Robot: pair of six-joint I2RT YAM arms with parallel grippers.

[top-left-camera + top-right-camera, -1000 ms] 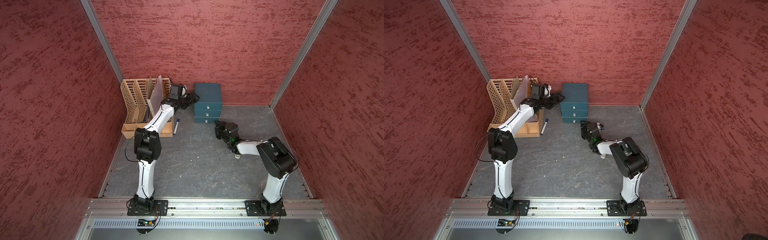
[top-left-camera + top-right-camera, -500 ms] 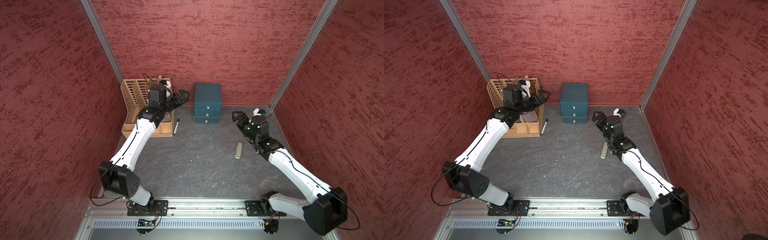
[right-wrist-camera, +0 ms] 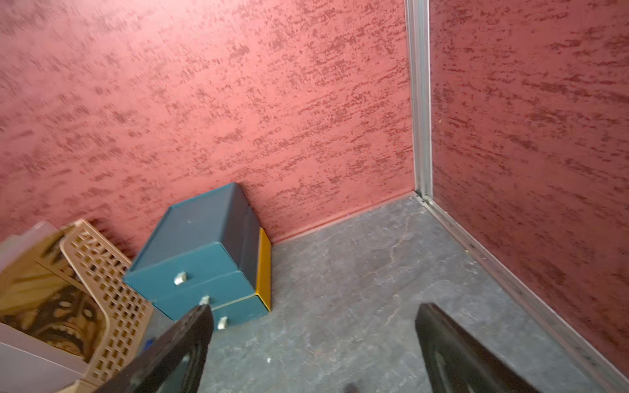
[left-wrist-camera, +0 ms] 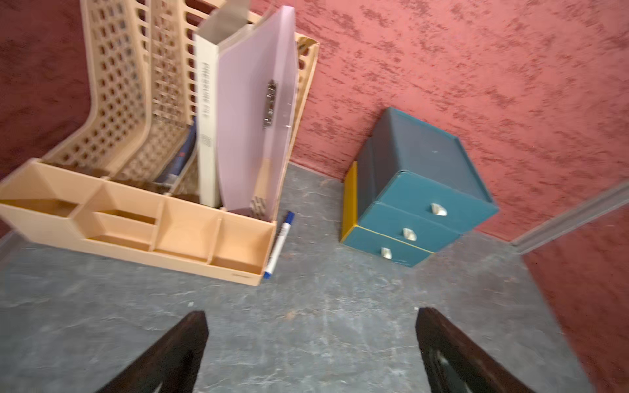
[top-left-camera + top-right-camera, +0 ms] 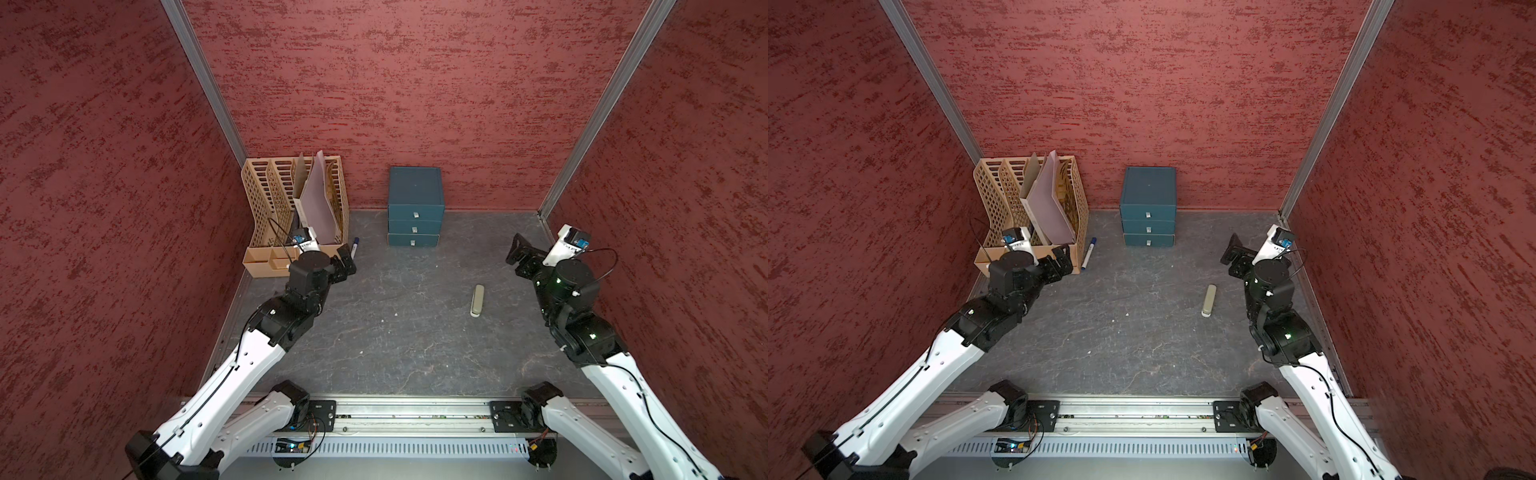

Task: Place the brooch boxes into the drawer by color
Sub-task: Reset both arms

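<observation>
Well apart, left gripper (image 4: 310,311) and right gripper (image 3: 313,306) both gape wide.

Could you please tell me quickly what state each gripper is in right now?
Left gripper: open, holding nothing.
Right gripper: open, holding nothing.

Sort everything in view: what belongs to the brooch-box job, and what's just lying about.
Job: teal three-drawer chest. No brooch boxes are in view.

Lying about: tan slotted file rack holding a lilac folder; white marker pen with blue cap beside the rack; beige oblong bar on the grey surface.
</observation>
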